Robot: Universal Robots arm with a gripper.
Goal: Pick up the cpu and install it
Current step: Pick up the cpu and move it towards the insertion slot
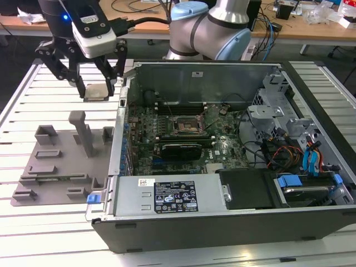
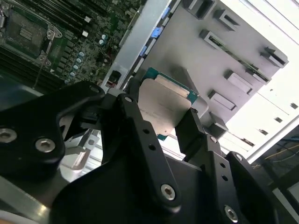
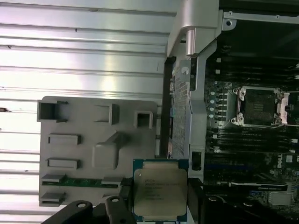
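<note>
My gripper (image 1: pixel 95 88) hangs above the slatted table, just off the computer case's outer wall on the exterior view's left, shut on the cpu (image 1: pixel 95 93). The cpu (image 3: pixel 160 186) is a flat square chip with a silvery top and a green rim, held level by its two opposite edges between the black fingers (image 3: pixel 123 195). In the second wrist view the cpu (image 2: pixel 161 102) sits between both fingers, above the grey fixture tray (image 2: pixel 196 51). The silver-framed motherboard socket (image 1: pixel 186 125) (image 3: pixel 257 106) (image 2: pixel 25 30) lies open inside the case, well apart from the chip.
The grey fixture tray (image 1: pixel 55 167) (image 3: pixel 84 140), with upright posts and slots, lies below and in front of the gripper. The open case's metal wall (image 1: pixel 119 128) stands between gripper and motherboard. Cables and drive bays (image 1: pixel 300 150) crowd the case at the exterior view's right. The arm's base (image 1: pixel 211 28) is behind.
</note>
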